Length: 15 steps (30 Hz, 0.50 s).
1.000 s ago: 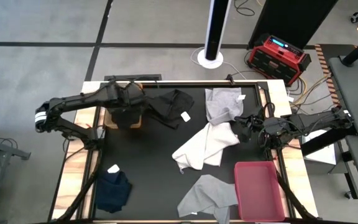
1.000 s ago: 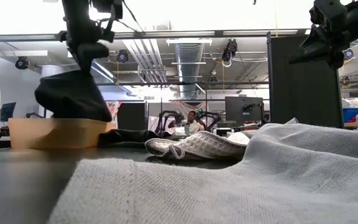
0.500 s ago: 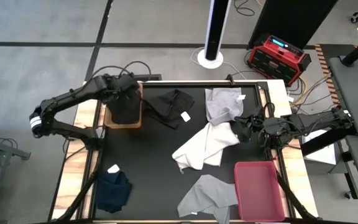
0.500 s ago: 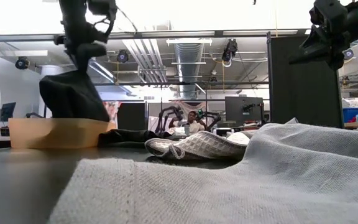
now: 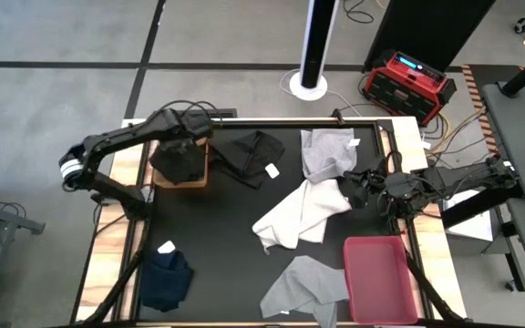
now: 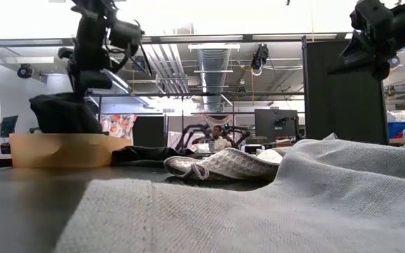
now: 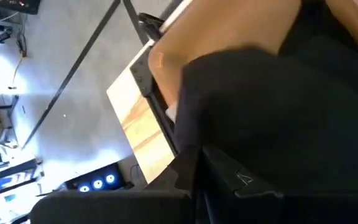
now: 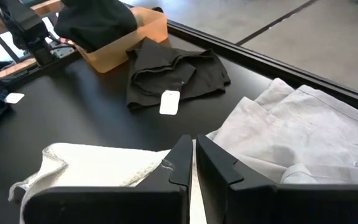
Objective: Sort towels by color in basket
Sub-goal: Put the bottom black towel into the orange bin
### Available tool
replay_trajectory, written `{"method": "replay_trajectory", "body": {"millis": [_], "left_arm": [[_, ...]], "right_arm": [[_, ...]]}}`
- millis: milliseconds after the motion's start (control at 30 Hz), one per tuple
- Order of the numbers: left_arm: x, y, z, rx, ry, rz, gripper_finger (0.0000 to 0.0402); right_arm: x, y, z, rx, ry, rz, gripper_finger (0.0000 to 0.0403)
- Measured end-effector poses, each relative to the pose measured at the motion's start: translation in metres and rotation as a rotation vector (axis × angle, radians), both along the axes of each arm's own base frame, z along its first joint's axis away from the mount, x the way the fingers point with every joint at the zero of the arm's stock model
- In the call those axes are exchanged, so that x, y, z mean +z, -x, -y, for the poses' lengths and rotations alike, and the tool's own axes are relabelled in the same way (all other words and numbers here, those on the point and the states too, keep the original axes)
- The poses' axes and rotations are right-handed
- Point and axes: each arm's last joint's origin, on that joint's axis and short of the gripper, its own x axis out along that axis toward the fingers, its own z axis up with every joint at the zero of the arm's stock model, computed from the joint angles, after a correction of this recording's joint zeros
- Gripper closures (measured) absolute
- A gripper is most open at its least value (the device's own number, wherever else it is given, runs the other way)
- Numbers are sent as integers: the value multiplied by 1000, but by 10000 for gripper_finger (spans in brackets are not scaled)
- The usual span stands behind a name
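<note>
A black towel (image 5: 179, 162) (image 6: 58, 112) lies heaped in the tan basket (image 5: 180, 185) (image 6: 62, 151) at the table's far left. My left gripper (image 5: 192, 141) (image 6: 77, 90) is tipped over it, shut on its top. A second black towel (image 5: 249, 155) (image 8: 173, 71) with a white tag lies flat on the table beside the basket. My right gripper (image 5: 354, 185) (image 8: 193, 162) is shut and hovers above the white towel (image 5: 299, 214) at the right. A pale grey towel (image 5: 326, 150), a grey towel (image 5: 303, 287) and a navy towel (image 5: 167, 278) lie spread on the table. My left gripper holds the black towel by its upper bunched part (image 7: 188, 127), pinched between the two fingers. The fingers come slanting down from above. The towel's bulk rests in the tan basket (image 7: 229, 37), slumped over its rim; how many layers are caught does not show.
A red basket (image 5: 381, 278) stands at the near right corner. Wooden table borders run along both sides. Bare black tabletop lies in the middle left, between the tan basket and the navy towel. In the low view people sit far behind the table.
My left gripper has come down over the tan basket and tipped over. The black towel, which hung in a tall bunch below the fingers, has sunk and now sits lower and flatter in the basket. The left arm's elbow has swung toward the far edge.
</note>
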Motion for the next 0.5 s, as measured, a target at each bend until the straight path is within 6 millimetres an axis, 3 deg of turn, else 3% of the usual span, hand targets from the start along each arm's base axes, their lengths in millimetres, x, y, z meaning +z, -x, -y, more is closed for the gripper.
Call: {"method": "replay_trajectory", "body": {"millis": [167,500], "left_arm": [[-14,-12,-5,-40,91,3,402],[-18,-29,-7,-216,299,219,402]], "right_arm": [[-4,0,0,1,2,-11,390],[-6,0,0,-11,-16,-9,390]]}}
